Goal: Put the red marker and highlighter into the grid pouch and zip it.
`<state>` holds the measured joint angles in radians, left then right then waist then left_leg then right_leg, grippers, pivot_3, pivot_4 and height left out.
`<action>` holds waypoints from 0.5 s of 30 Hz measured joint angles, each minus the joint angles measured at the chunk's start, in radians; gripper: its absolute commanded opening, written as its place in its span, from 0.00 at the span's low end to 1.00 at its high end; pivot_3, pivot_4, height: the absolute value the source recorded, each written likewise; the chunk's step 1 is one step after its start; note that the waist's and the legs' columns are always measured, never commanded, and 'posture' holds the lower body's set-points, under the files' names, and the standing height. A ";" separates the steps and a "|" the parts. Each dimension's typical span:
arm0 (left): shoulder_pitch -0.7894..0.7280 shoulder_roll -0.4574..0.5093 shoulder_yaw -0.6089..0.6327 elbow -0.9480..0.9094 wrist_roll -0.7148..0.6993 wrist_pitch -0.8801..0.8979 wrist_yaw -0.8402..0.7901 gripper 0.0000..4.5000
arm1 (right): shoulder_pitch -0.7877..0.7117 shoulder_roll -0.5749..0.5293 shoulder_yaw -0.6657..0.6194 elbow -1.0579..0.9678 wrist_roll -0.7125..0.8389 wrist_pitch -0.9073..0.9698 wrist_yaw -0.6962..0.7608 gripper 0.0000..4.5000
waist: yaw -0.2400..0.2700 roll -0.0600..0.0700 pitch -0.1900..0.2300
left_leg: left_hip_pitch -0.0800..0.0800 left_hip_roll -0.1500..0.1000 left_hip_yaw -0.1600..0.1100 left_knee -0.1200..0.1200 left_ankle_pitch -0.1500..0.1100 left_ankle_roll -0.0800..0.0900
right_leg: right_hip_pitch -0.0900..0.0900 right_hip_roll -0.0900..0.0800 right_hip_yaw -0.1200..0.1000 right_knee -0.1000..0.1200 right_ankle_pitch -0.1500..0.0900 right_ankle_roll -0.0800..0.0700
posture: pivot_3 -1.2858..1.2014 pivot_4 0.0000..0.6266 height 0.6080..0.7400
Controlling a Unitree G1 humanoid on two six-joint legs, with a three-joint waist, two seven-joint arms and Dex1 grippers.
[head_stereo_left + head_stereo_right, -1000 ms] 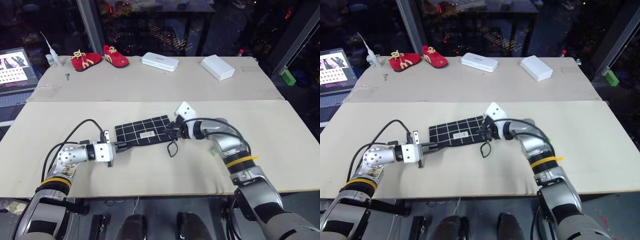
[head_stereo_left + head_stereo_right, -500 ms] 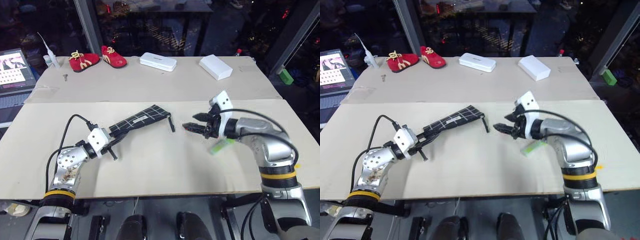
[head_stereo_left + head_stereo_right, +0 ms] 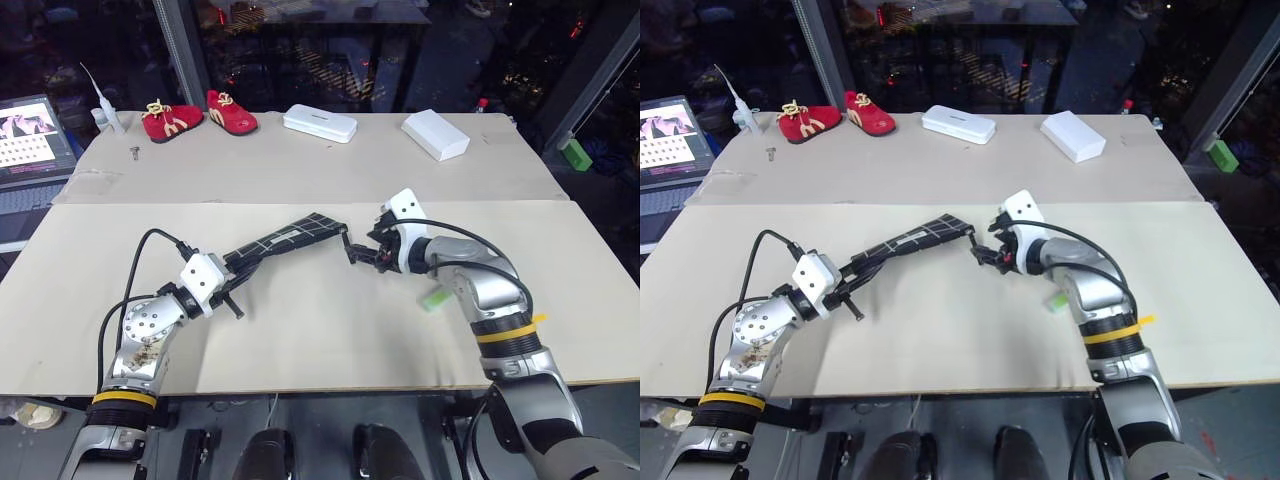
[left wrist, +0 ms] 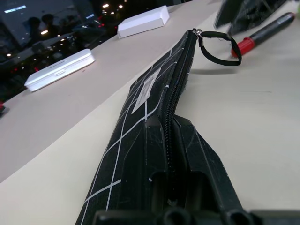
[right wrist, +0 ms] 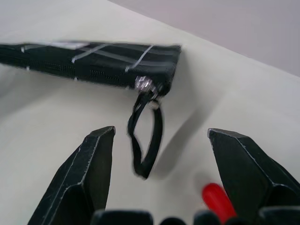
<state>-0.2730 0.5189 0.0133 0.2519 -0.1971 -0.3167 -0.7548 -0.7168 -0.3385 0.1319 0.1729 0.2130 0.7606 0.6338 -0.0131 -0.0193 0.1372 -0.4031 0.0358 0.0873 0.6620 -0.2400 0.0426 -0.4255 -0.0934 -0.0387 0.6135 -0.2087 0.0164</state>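
Observation:
The grid pouch (image 3: 285, 240) is held up on its edge above the table, zipper side up, slanting away from my left gripper (image 4: 171, 126), which is shut on its near end. The zipper slider and its black cord loop (image 3: 346, 243) hang at the pouch's far end. My right gripper (image 5: 160, 133) is open just in front of that loop, one finger on either side and not touching it. The red marker (image 4: 265, 32) lies on the table below the right gripper. The lime-green highlighter (image 3: 433, 298) lies on the table under my right forearm.
At the back of the table are two red shoes (image 3: 200, 115), a white case (image 3: 318, 123) and a white box (image 3: 435, 134). A laptop (image 3: 30, 135) stands at the far left. A green block (image 3: 575, 153) sits beyond the right edge.
The pouch lay flat with my right gripper at its cord end. My left gripper has lifted it on edge. The right gripper opened, drew off to the right, then returned to the loop.

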 measured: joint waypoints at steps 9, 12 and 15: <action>0.012 -0.019 0.005 -0.020 0.000 0.016 0.000 0.00 | -0.069 0.064 0.028 0.185 -0.056 -0.143 -0.020 0.47 | -0.002 0.000 0.000 | 0.000 0.000 0.000 0.000 0.000 0.000 | 0.000 0.000 0.000 0.000 0.000 0.000 | 0.52 0.24 1.00; 0.012 -0.019 0.006 -0.023 0.000 0.016 0.000 0.00 | -0.069 0.067 0.035 0.202 -0.067 -0.171 -0.003 0.25 | -0.002 0.000 0.000 | 0.000 0.000 0.000 0.000 0.000 0.000 | 0.000 0.000 0.000 0.001 0.000 0.000 | 0.52 0.24 1.00; 0.014 -0.020 0.007 -0.023 0.000 0.016 0.001 0.00 | -0.069 0.067 0.047 0.203 -0.072 -0.187 0.025 0.01 | -0.002 0.000 0.000 | 0.000 0.000 0.000 0.000 0.000 0.000 | 0.000 0.000 0.000 0.001 0.000 0.000 | 0.52 0.24 1.00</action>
<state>-0.2592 0.4991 0.0199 0.2284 -0.1972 -0.3003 -0.7534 -0.7860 -0.2711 0.1786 0.3764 0.1407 0.5733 0.6589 -0.0147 -0.0191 0.1373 -0.4030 0.0361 0.0872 0.6620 -0.2400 0.0426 -0.4256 -0.0933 -0.0387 0.6141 -0.2086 0.0163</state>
